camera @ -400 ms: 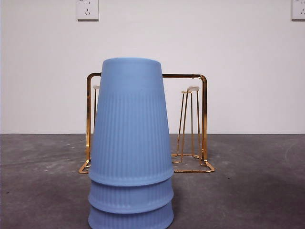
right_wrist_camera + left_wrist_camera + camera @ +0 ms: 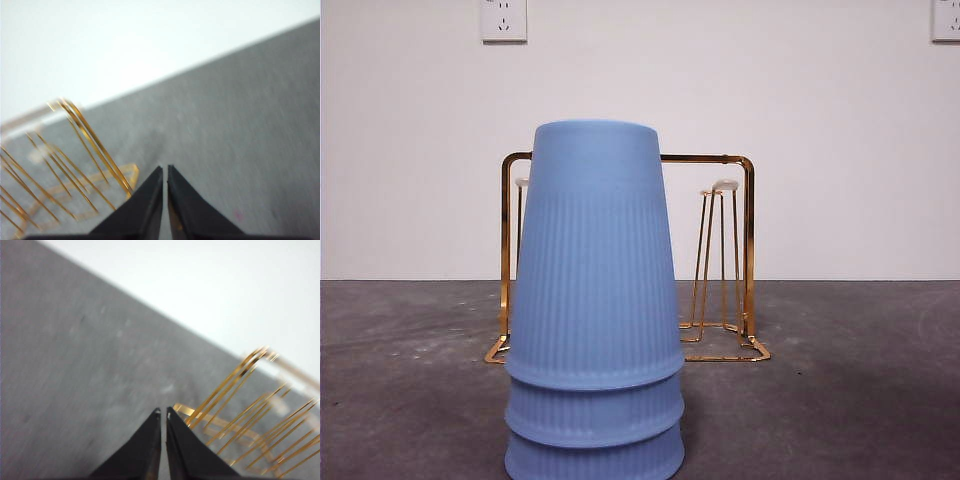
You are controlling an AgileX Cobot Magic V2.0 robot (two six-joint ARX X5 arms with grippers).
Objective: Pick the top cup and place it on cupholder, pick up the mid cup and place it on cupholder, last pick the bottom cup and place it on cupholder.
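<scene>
- Both grippers sit with jaws pressed together and nothing held: your left gripper (image 2: 163, 412) and right gripper (image 2: 165, 169) each look out over bare grey table (image 2: 860, 380) with the cupholder (image 2: 728, 250) off to one side of the tips.
- Three ribbed blue cups are nested upside down near the front camera; the top cup (image 2: 595, 255) covers the mid cup (image 2: 595, 410), which covers the bottom cup (image 2: 595, 462). None is on the rack yet, so the first pick is the step in hand.
- Open one gripper wide before you come down, take the top cup high on its wall, and lift straight up so the mid cup does not ride along.
- Carry it over a white-tipped prong (image 2: 725, 186) and lower it square onto that.
- From the front you see the stack hiding the rack's left half; neither arm shows there.
- Your wrist cameras show the gold wires, blurred, but no cup at all.
</scene>
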